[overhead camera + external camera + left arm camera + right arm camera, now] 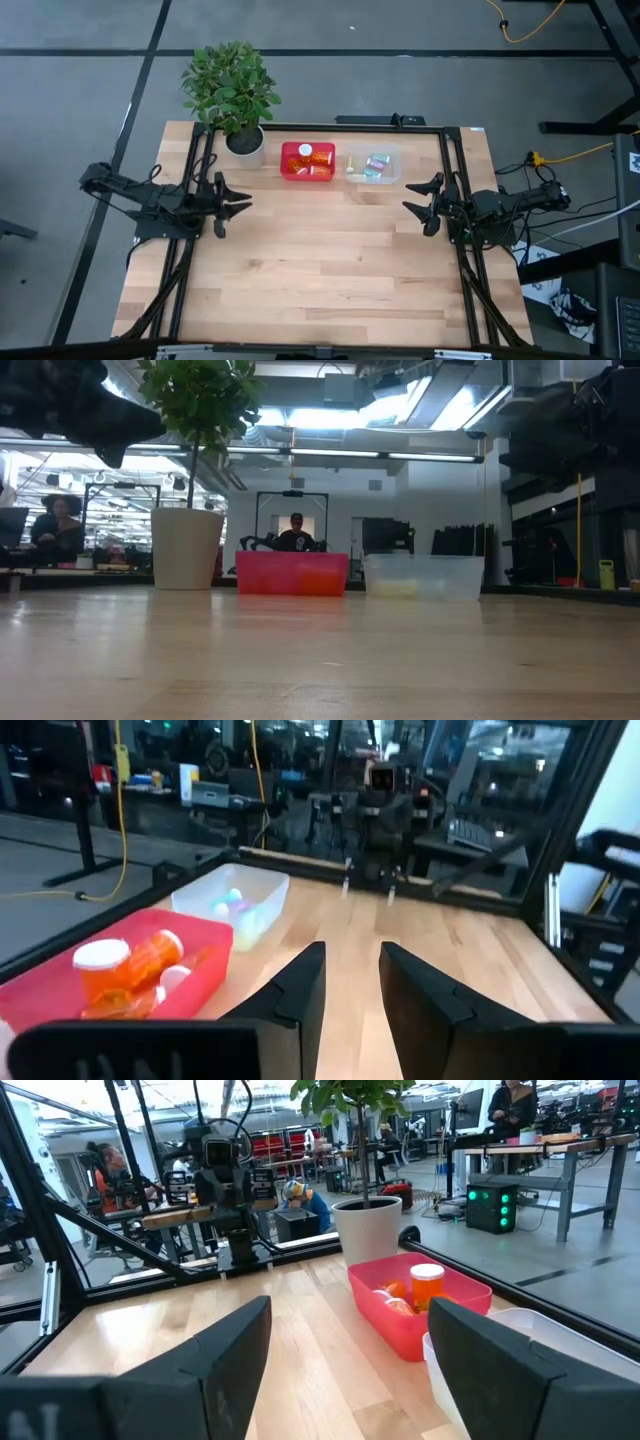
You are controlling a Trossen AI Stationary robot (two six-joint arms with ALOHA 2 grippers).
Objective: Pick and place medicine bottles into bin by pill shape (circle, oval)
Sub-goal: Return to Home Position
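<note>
Orange medicine bottles with white caps (308, 160) lie in the red bin (288, 172) at the table's far side; they also show in the left wrist view (130, 965) and the right wrist view (425, 1288). Pastel bottles (374, 165) lie in the clear bin (393, 176) beside it. My left gripper (238, 200) is mostly shut and empty at the table's left. My right gripper (418, 196) is open and empty at the table's right. Both hang above the table.
A potted plant (232, 92) in a white pot (245, 143) stands left of the red bin at the far left. Bare wood (320, 260) spreads between the arms and toward the near edge. People show in the room beyond the table.
</note>
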